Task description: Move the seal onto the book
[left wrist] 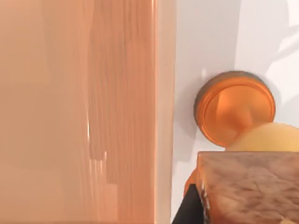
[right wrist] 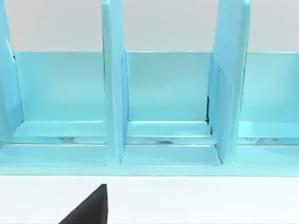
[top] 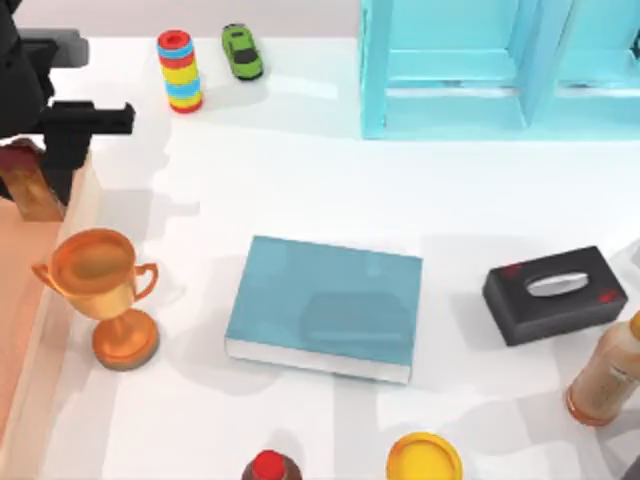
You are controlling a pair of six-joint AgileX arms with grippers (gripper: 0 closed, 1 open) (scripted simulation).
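White bench carries the book at its centre. At its left edge my left gripper, half cropped, clamps the seal, lifted beside the trophy.

White table bears book, trophy, tissue box.

- Trophy: glossy, metallic orange-gold.
- Seal: mottled, stone-like grain.
- Book: matt teal cover.
- Desk: smooth, matt white.
- Shelf: glossy cyan.
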